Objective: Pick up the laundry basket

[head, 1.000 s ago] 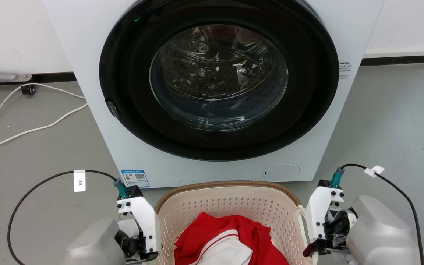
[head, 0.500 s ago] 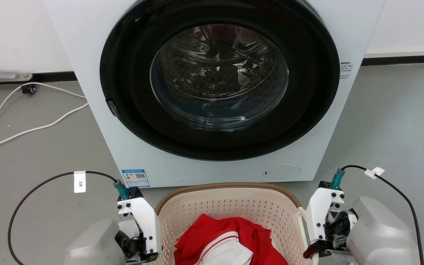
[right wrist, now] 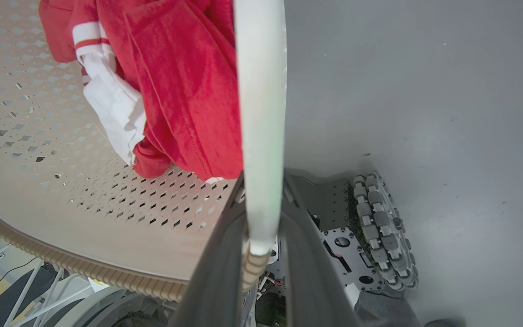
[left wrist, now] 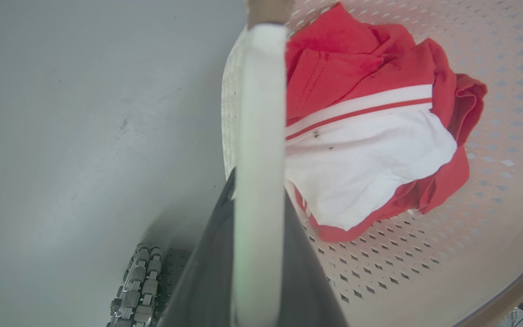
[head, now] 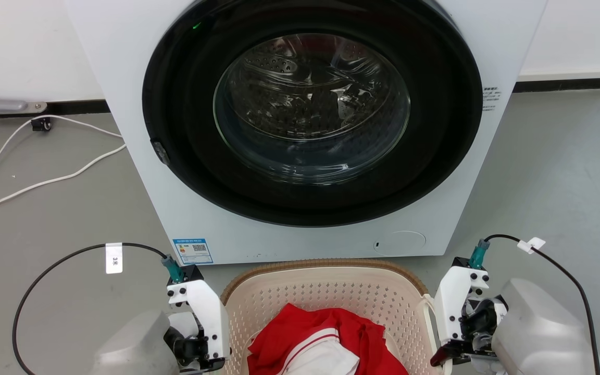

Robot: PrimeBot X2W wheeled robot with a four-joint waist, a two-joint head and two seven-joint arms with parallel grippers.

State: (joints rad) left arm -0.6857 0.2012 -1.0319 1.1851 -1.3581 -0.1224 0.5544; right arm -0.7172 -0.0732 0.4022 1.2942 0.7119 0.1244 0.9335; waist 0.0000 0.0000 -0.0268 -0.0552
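Cream perforated laundry basket (head: 331, 291), brown woven rim (head: 326, 262) (red-white clothes (head: 310, 328) inside); left gripper (left wrist: 259, 190), right gripper (right wrist: 261, 186) tight on white handles (left wrist: 261, 91)

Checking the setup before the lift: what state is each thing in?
Washer door: shut.
Indicator light: lit green.
Laundry basket: loaded, held at both sides.
Clothes: crumpled inside the basket.
Left gripper: shut on the left handle.
Right gripper: shut on the right handle.
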